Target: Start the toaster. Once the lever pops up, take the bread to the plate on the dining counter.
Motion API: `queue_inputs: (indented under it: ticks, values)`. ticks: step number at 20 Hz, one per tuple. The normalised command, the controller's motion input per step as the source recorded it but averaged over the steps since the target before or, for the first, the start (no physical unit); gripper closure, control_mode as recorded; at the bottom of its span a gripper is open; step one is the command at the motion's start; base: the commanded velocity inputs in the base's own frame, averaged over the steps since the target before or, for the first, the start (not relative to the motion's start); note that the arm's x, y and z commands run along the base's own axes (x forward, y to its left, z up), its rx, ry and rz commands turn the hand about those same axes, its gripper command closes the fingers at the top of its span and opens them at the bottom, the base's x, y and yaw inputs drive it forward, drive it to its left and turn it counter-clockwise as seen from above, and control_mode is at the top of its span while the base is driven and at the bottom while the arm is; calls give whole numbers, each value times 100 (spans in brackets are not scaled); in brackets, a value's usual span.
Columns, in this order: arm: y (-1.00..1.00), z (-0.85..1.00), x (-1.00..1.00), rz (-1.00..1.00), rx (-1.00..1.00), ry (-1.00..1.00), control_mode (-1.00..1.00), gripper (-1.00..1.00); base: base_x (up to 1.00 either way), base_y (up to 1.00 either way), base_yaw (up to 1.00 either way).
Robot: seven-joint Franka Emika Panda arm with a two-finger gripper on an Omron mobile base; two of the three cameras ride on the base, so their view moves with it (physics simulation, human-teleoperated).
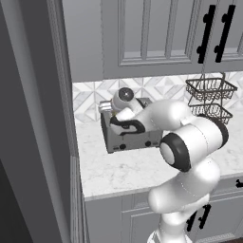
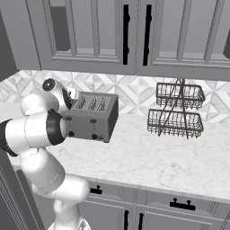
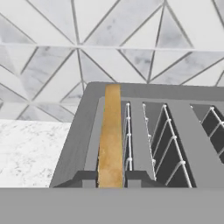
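The grey toaster (image 1: 133,137) (image 2: 92,117) (image 3: 144,131) stands on the marble counter against the tiled wall. The bread (image 3: 110,140) stands on edge in its leftmost slot, golden crust up. My gripper (image 3: 110,179) is at the toaster's top left end, one dark fingertip (image 3: 85,178) on each side of the slice, shut on it. From the base cameras my hand (image 1: 124,97) (image 2: 67,96) covers that corner of the toaster. The plate and the dining counter are out of view.
A two-tier wire basket rack (image 1: 209,97) (image 2: 177,110) stands on the counter to the toaster's right. Grey wall cabinets with black handles (image 2: 126,33) hang close above. A tall grey panel (image 1: 42,118) bounds the counter on the left.
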Motion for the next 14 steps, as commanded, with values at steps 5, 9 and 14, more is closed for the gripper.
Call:
queue_inputs:
  ticks: [5,9,14]
  values:
    - [0,41,-23,0,0,0,-100,100,0,0,0]
    - [0,52,-12,0,0,0,-100,100,0,0,0]
    - [0,37,-25,0,0,0,-100,100,0,0,0]
